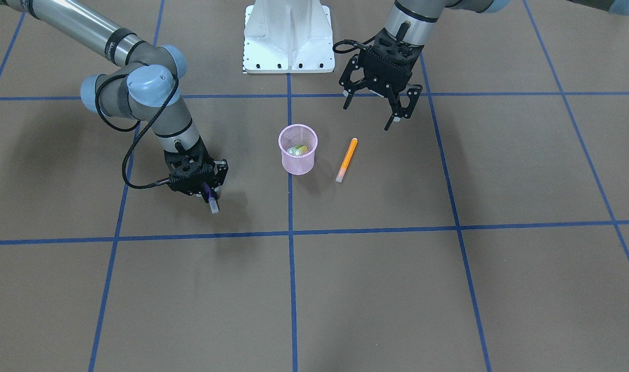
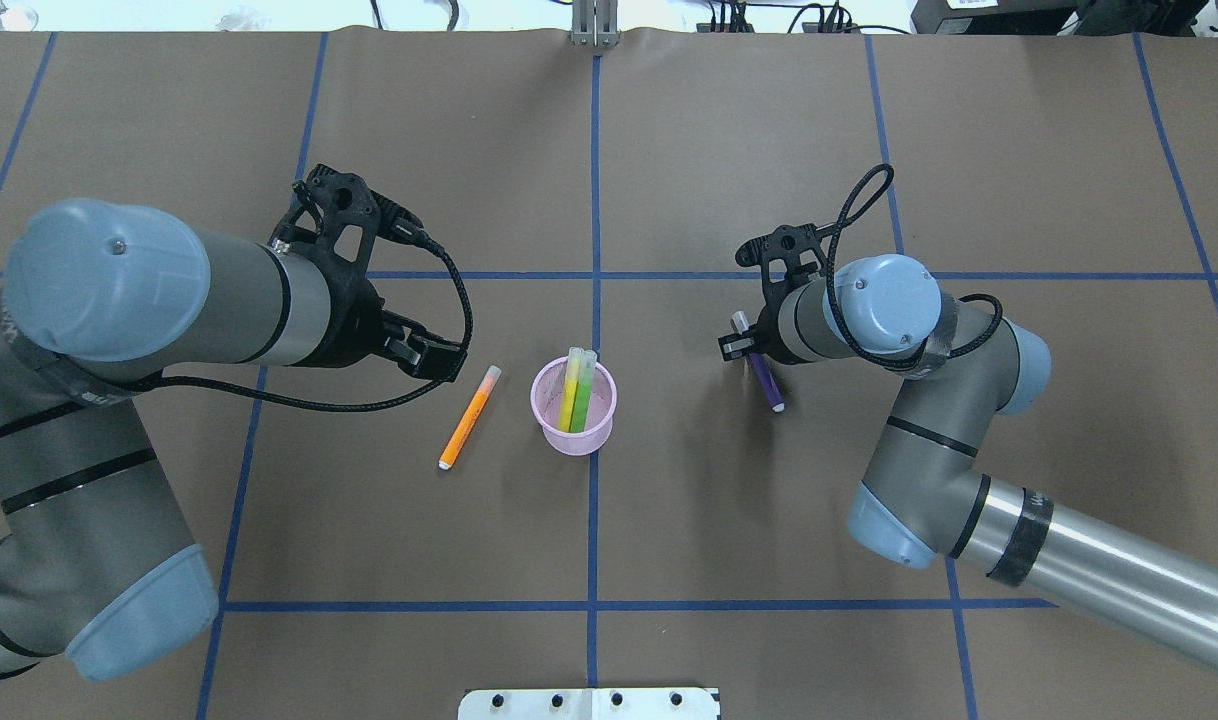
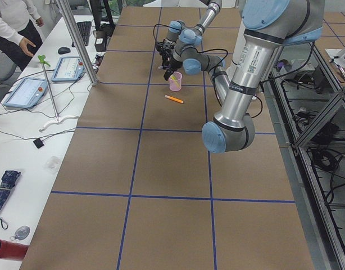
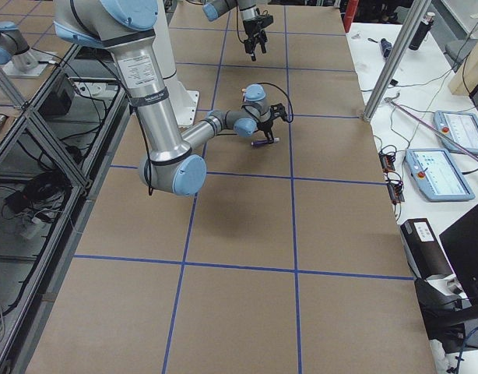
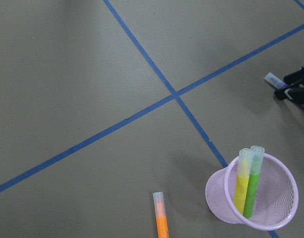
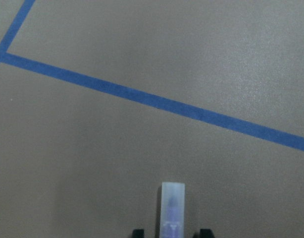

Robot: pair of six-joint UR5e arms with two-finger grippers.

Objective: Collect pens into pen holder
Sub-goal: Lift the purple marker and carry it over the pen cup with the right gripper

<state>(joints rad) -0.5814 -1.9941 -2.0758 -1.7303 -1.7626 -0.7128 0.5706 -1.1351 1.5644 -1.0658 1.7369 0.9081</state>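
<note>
The pink mesh pen holder point(image 1: 294, 165) point(image 2: 573, 440) point(image 5: 219, 198) stands upright at the table's middle. Inside it lean a yellow pen point(image 2: 572, 390) point(image 5: 241, 183) and a green pen point(image 2: 584, 397) point(image 5: 252, 181). An orange pen point(image 1: 346, 159) point(image 2: 469, 417) lies flat beside the cup on my left arm's side. Behind that pen, my left gripper point(image 1: 367, 114) hangs open and holds nothing. My right gripper point(image 1: 210, 194) point(image 2: 749, 345) is low over the table and closing on the purple pen point(image 1: 211, 200) point(image 2: 766, 385) point(image 6: 172, 210), whose capped end sticks out past the fingers.
Blue tape lines point(image 1: 289, 232) divide the brown table into squares. The white robot base point(image 1: 287, 36) sits behind the cup. In the exterior left view a side desk with tablets point(image 3: 26, 93) runs along the table, and a person point(image 3: 9, 28) stands by it.
</note>
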